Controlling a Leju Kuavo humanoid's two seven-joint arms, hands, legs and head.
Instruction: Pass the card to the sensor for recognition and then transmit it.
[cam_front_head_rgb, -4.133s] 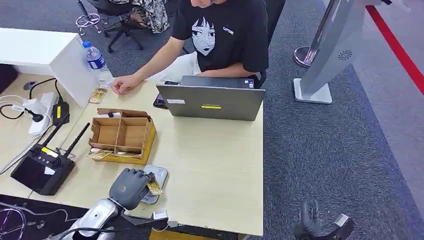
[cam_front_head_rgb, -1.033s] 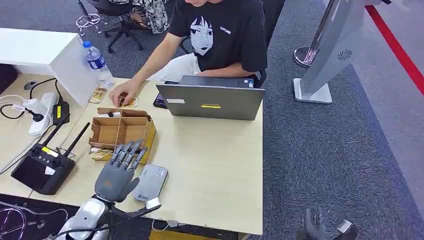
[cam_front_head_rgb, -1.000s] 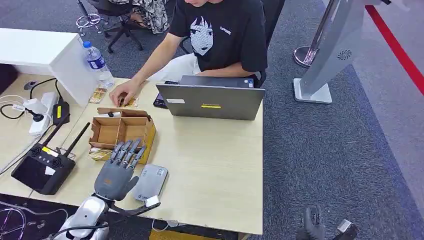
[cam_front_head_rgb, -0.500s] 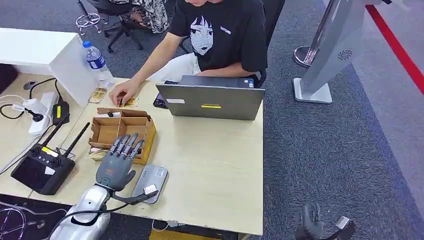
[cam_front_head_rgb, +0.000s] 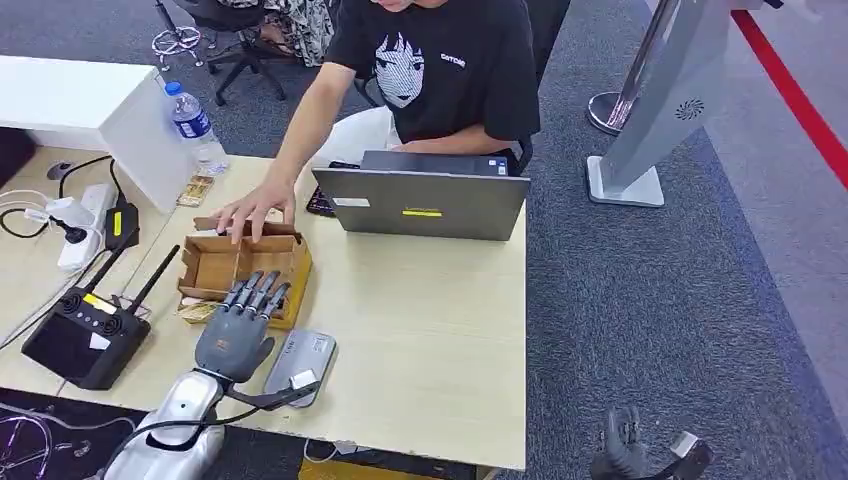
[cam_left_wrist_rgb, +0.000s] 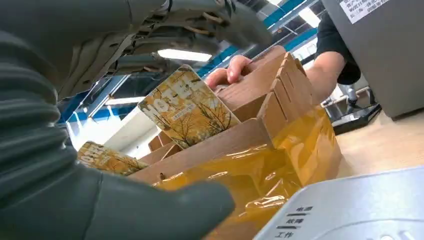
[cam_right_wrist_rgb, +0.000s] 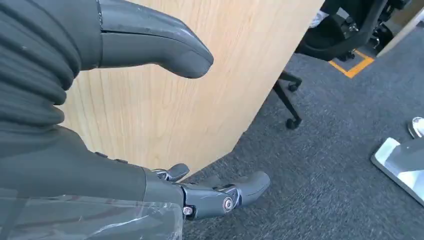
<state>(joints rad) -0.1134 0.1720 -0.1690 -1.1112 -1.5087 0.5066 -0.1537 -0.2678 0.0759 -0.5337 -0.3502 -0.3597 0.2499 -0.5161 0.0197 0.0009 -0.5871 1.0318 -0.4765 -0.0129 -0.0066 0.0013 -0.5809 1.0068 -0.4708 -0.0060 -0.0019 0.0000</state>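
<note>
**Q:** Fingers, state?

**A:** Spread and nearly straight, reaching over the near wall of the box. Left hand grips nothing that I can make out. Thumb is low, apart from the rest.

**Q:** Card?

**A:** Card stands tilted in the near compartment, just under the fingers. Its long axis rises out of the box toward them. Top corner is close to the fingers; contact cannot be told.

**Q:** Sensor?

**A:** Sensor lies flat on the desk beside the left wrist, on the robot's side of the box.

**Q:** Which hand is nearer?

**A:** Left, clearly. Right hand hangs low past the desk edge, fingers loosely apart, holding nothing.

**Q:** Anything else near?

**A:** A person's hand rests at the far rim. Spare cards stick up from the box's near-left compartment.

**Q:** Judgement?

**A:** Card looks delivered; any re-grip means closing straight down on its upper edge.
</note>
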